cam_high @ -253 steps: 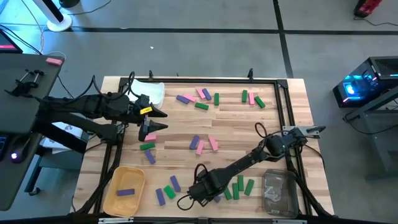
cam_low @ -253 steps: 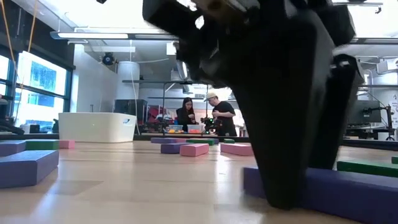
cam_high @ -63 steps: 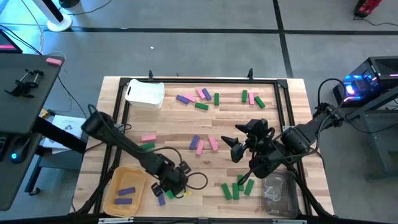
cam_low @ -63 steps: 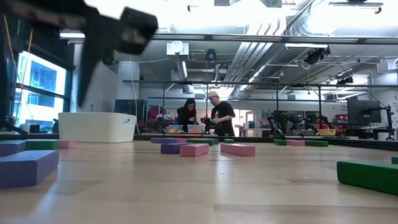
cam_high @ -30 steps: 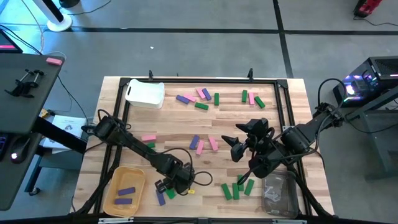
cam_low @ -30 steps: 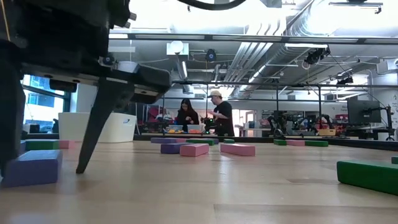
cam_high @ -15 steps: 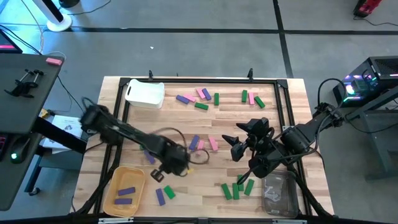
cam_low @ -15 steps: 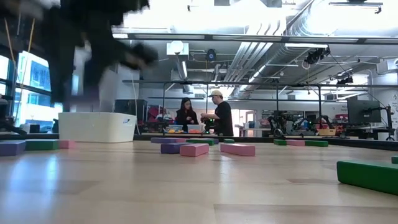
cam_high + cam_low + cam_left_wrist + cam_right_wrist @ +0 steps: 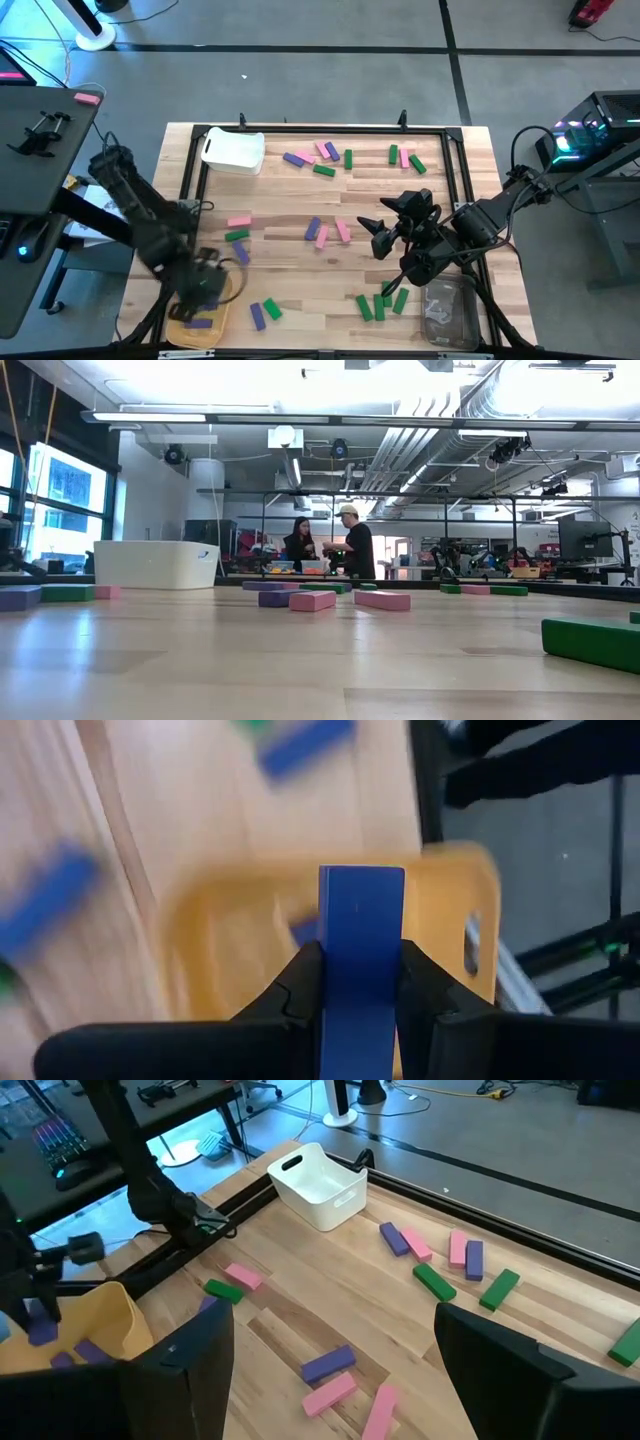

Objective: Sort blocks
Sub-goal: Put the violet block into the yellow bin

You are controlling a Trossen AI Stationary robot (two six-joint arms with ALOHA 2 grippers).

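Pale wooden table [image 9: 370,205], planks with visible grain, and a soft sheen on it in the low view. The blocks [image 9: 328,1363] look matt and smooth, solid colour, no shine. White bin [image 9: 318,1186]: smooth plastic, slightly glossy. Yellow bin [image 9: 455,920]: plastic too, satin finish. Clear bin [image 9: 447,309] is see-through plastic. The left gripper [image 9: 361,982] has matt black fingers [image 9: 298,985] on a smooth purple block [image 9: 361,935].

Left gripper [image 9: 205,290] motion-blurred overhead
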